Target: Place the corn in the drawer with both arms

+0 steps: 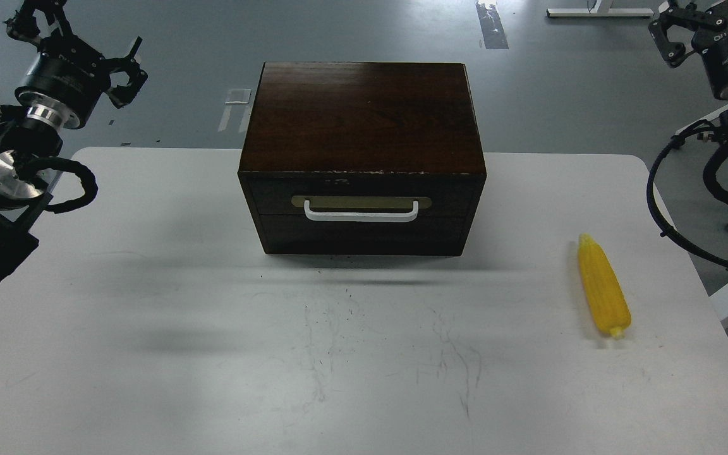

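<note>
Nothing is done yet: the drawer [361, 215] sits closed, the corn [603, 285] lies untouched on the surface [149, 316] (well right), and my left end effector [125, 76] and right end effector [677, 31] hang empty, spread wide.

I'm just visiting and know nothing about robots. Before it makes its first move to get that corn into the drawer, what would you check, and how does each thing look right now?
1. Drawer shut, so it must be opened first: not ok for dropping in yet.
2. Handle free to grab, nothing in front of it: ok.
3. Corn lying alone on the table, right of the box, untouched: ok.
4. Left gripper raised off the table's left edge, holding nothing: ok.
5. Right gripper raised at the far right, holding nothing: ok.
6. Whether the drawer slides easily: cannot tell.
</note>
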You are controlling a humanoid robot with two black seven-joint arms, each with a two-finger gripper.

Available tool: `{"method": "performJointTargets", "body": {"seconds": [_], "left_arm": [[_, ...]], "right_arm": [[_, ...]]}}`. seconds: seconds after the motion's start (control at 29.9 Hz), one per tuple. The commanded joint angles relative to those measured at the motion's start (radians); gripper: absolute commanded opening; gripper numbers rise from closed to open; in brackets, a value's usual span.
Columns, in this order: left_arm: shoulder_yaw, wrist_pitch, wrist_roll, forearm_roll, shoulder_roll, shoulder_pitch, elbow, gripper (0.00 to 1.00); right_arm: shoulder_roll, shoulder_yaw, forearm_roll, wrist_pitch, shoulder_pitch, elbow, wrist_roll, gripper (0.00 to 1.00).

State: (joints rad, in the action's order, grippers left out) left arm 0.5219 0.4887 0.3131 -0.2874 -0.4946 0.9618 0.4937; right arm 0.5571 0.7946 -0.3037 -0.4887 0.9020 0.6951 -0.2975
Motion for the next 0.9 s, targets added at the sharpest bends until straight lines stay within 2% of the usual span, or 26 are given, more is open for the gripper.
{"method": "performJointTargets", "body": {"seconds": [0.0, 0.5, 0.87], "left_arm": [[0.000, 0.000, 0.000, 0.001, -0.002, 0.000, 0.000, 0.98], [-0.017, 0.000, -0.012, 0.071, -0.042, -0.026, 0.000, 0.97], [-0.013, 0.000, 0.001, 0.324, -0.093, 0.058, 0.057, 0.96]], "right_arm": [[0.000, 0.003, 0.000, 0.000, -0.002, -0.005, 0.000, 1.00], [0.009, 0.003, 0.000, 0.000, -0.002, -0.006, 0.000, 1.00], [0.009, 0.005, 0.000, 0.000, -0.005, -0.006, -0.002, 1.00]]}}
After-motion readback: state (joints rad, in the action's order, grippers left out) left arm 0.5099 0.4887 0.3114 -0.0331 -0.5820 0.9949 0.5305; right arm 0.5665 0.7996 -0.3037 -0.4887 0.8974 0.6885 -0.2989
